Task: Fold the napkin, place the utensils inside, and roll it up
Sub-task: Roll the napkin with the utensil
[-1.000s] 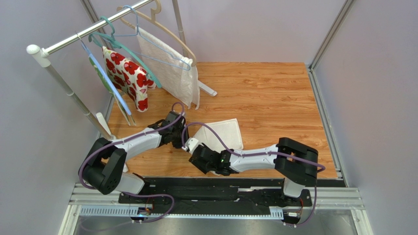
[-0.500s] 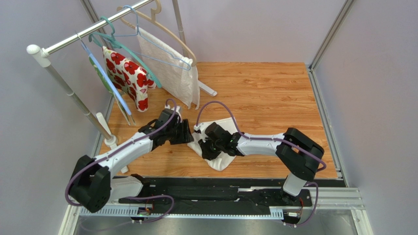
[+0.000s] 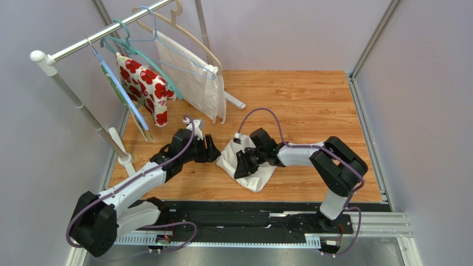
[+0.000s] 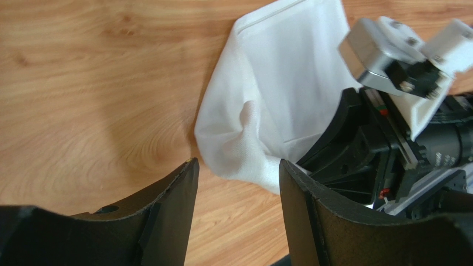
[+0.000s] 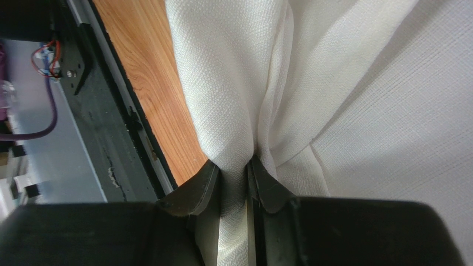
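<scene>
The off-white napkin [image 3: 252,176] lies bunched on the wooden table, partly lifted. My right gripper [image 3: 242,164] is shut on a fold of the napkin [image 5: 355,94]; the cloth is pinched between its fingers [image 5: 206,183]. My left gripper [image 3: 215,155] is open and empty, just left of the napkin's left corner [image 4: 244,138]. Its fingers [image 4: 177,194] hover over bare wood beside the cloth. The right gripper body [image 4: 399,66] shows in the left wrist view. No utensils are in view.
A clothes rack [image 3: 83,41] stands at the back left with a red-flowered cloth [image 3: 145,88] and a textured white cloth [image 3: 194,75] on hangers. Grey walls close the sides. A black rail [image 3: 250,213] runs along the near table edge.
My right gripper has taken hold of the napkin and bunched it up. My left arm has risen, and its gripper has opened.
</scene>
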Robot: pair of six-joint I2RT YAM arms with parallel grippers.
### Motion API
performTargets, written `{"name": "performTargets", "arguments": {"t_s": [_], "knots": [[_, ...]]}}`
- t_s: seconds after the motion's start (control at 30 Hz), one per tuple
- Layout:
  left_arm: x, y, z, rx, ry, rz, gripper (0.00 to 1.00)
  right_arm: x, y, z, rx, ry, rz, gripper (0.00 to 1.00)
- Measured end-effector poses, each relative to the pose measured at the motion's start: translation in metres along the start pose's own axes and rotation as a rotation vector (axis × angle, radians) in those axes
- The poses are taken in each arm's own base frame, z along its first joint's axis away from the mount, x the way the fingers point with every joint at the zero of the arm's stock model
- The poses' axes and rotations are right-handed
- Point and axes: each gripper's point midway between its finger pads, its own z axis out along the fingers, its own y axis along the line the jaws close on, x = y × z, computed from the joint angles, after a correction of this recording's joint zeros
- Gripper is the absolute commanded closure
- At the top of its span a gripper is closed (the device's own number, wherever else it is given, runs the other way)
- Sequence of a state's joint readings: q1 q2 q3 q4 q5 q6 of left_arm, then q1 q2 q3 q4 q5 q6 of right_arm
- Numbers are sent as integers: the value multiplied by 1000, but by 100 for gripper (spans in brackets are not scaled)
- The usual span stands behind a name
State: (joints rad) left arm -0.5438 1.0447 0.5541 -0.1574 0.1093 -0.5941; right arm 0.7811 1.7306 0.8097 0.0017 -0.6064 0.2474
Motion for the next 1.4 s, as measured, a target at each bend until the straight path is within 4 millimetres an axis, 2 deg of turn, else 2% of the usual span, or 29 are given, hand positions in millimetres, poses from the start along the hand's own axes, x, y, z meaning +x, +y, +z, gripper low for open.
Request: {"name": "performTargets", "arguments": {"t_s": [0.23,0.37,0.47,0.67,0.97,1.17,1.23,1.4], "knots": [[-14,-24,19,164,-91,50,36,0,-4,-3,-122,9,83,92],[-24,-43,37,273,-125,57,36,2,-5,-5,-156,17,111,92],[-17,-49,54,334,-102,49,37,2,-5,-6,-166,19,119,92],[11,-46,78,375,12,26,40,2,-8,-8,-169,17,136,92],[19,-47,73,391,40,49,42,4,-14,-14,-177,15,187,92],[26,-34,67,321,72,72,42,5,-15,-15,-182,16,202,92],[23,-32,61,304,59,91,41,5,-16,-15,-188,17,205,93],[-2,-40,42,305,-41,169,39,5,-16,-15,-215,24,218,94]]}}
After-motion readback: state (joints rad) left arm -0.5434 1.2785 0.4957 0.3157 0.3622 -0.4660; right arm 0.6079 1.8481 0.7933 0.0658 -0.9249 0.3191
